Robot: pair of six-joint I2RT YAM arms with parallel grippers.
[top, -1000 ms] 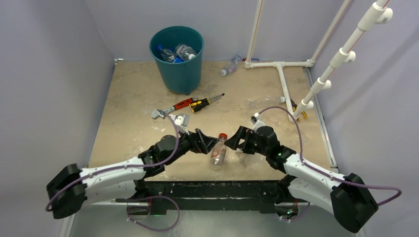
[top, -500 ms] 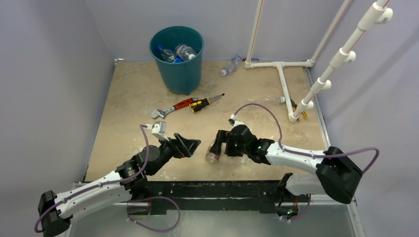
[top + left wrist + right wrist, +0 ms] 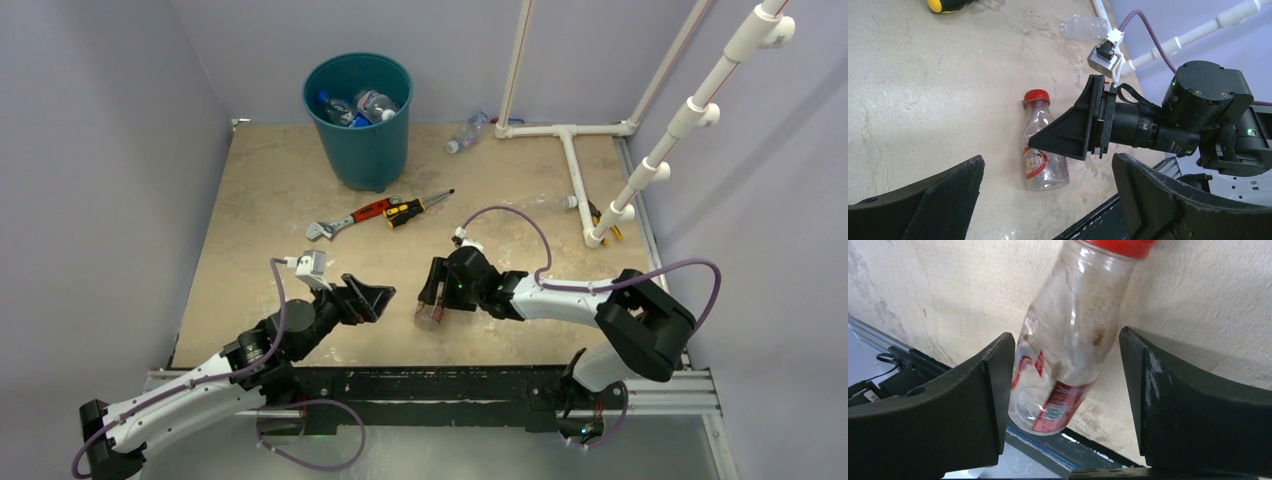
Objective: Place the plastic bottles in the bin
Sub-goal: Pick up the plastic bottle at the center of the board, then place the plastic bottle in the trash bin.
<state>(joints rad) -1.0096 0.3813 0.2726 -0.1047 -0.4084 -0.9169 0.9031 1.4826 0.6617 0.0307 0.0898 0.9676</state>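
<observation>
1 second ago the bottle (image 3: pixel 429 314) stood upright at lower centre between both grippers; now it lies on its side, cap end under the right gripper (image 3: pixel 436 287). That gripper has shifted left to straddle it, 1 finger on each side, and its arm has swung in from the lower right corner. The left gripper (image 3: pixel 375 298) has drawn back toward lower left.
</observation>
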